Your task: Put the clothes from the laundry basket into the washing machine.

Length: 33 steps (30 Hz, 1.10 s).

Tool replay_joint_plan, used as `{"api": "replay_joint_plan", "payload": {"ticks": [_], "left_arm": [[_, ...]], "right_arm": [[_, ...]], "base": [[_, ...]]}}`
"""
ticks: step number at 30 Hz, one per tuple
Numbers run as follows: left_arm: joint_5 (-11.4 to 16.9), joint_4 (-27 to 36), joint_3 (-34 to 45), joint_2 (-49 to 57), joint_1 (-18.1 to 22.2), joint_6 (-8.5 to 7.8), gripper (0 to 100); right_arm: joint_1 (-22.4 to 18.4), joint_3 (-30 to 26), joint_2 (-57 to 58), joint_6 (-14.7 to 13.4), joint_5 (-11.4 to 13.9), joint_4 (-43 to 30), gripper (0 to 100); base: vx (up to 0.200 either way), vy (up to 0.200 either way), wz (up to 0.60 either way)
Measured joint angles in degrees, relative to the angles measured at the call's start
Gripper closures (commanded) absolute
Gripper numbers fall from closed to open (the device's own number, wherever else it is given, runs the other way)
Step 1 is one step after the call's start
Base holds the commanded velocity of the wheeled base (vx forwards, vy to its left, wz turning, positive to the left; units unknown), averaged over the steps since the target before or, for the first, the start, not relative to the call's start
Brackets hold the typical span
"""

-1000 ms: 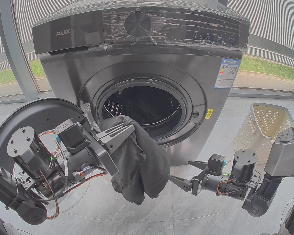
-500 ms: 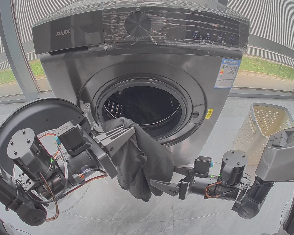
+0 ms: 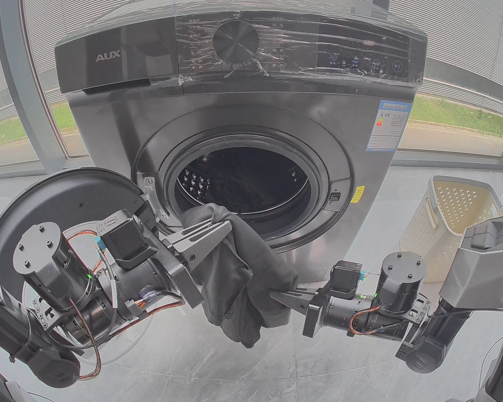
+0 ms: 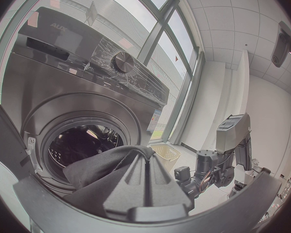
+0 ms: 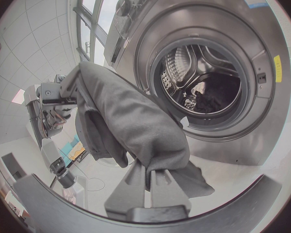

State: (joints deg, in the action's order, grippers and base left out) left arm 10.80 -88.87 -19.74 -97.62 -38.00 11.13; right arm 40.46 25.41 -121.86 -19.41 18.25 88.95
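Here the left tool [image 3: 224,227] is pressed together on the top fold of a dark grey garment [image 3: 246,274]. It holds the garment up in front of the washing machine [image 3: 235,113], just before the lower rim of the round opening. The cloth drapes down from that pinch, hanging above the floor [image 3: 318,364] in front of the machine. The right tool [image 3: 275,296] is low before the machine, and its fingers are closed on the garment's lower hanging edge, so the piece spans between the two arms. The wrist views show each pinch: cloth bunched over the left tool [image 4: 145,152], and a fold caught in the right tool [image 5: 149,173]. The door [image 3: 67,196] is swung wide open on the machine's hinge side. Inside the drum [image 5: 200,78] lies some dark clothing [image 5: 216,96]. The laundry basket [image 3: 458,219] sits on the floor beside the machine, on the side away from the door.
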Motion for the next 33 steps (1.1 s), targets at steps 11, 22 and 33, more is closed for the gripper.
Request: {"api": "replay_joint_plan", "payload": {"ticks": [11,22,33], "left_arm": [[-0.55,0.05,0.34,-0.44,0.55,0.06,100],[0.12,0.16,5.60,-0.54,0.84,0.11,0],[0.74,0.13,11.97,-3.80,0.71,-0.71,0]], "right_arm": [[3.34,-2.19,5.07,0.96,-6.97,0.00,100],[2.91,-2.95,7.19,5.62,-10.89,0.00,100],[2.58,-3.02,9.23,7.91,-11.08,0.00,100]], "base": [[0.000,0.000,0.00],[0.000,0.000,0.00],[0.000,0.000,0.00]]}}
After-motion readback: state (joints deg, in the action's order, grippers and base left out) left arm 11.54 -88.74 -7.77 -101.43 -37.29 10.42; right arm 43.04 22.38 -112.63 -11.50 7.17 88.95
